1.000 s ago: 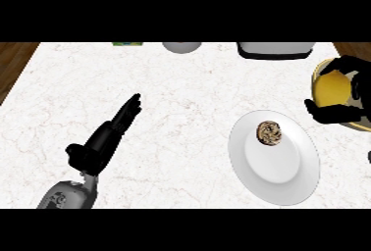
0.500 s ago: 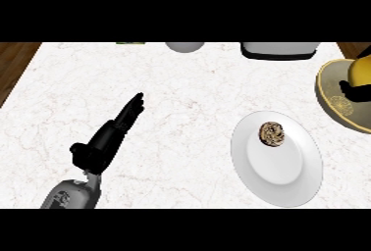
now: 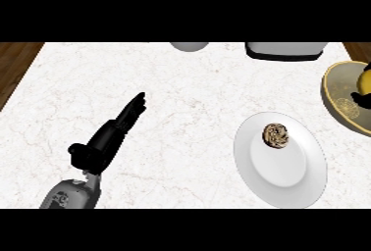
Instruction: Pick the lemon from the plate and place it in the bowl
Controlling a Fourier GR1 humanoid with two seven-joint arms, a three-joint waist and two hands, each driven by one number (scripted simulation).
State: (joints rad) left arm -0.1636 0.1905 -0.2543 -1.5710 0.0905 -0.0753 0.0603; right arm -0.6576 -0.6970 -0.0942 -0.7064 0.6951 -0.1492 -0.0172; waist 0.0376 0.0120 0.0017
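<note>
Since a second ago, the right hand (image 3: 361, 97) has stayed over the bowl; it holds the lemon. The lemon (image 3: 366, 78) is seen in the right hand over the bowl, beyond and right of the white plate (image 3: 286, 169). Left of the plate, the left hand (image 3: 109, 139) is held straight, fingers pressed together.

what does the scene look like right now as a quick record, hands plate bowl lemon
left hand: open, fingers straight, over the counter at the left, holding nothing
right hand: only a black part shows at the right edge, over the bowl
plate: white, right of centre, no lemon on it
mark: brown, patterned, near the plate's upper part
bowl: yellowish, cut off by the right edge
lemon: yellow, in the right hand, above the bowl
counter: white marble
</note>
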